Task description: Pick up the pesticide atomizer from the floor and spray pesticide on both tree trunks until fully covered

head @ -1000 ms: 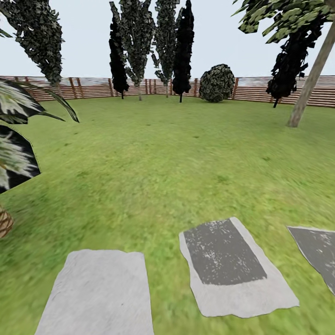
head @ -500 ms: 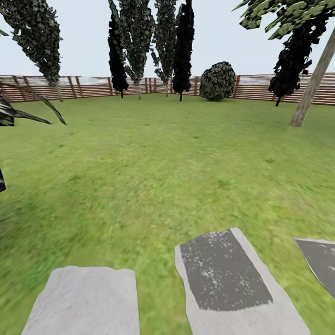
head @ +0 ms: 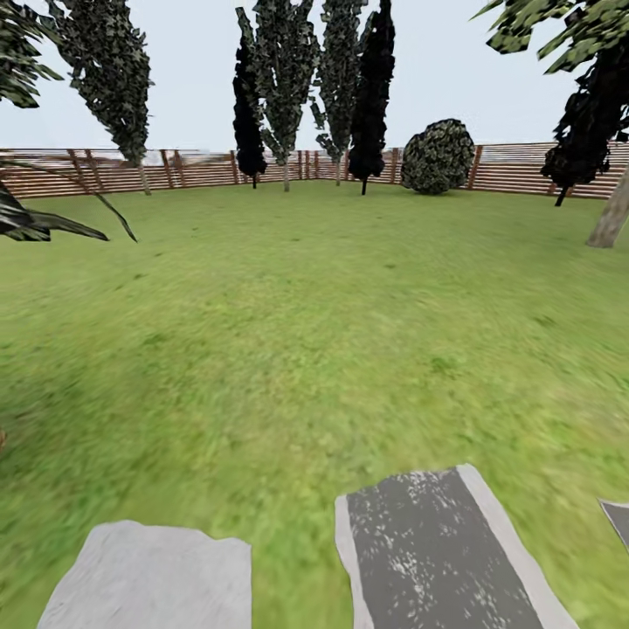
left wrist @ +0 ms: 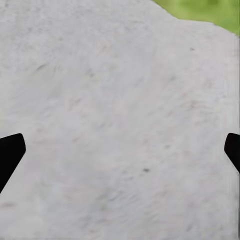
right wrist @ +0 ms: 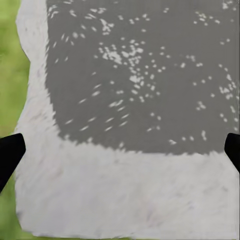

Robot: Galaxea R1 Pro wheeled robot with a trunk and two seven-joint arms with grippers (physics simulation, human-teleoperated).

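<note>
Grey-brown tree trunk (head: 611,218) edges the head view; wrist views show paving slabs (left wrist: 120,120).

Left tool (left wrist: 120,150) points downward, its two dark fingertips (left wrist: 10,152) spread wide apart at the frame edges. Right tool (right wrist: 120,150) likewise faces down, fingertips (right wrist: 10,150) spread wide, holding nothing.

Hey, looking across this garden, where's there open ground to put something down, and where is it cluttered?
The lawn lies bare between the paving stones and the wooden fence. The pale stone and the dark-centred stone are bare too. It is crowded along the fence: dark cone trees, a round bush, and a leaning trunk at the right edge.
</note>
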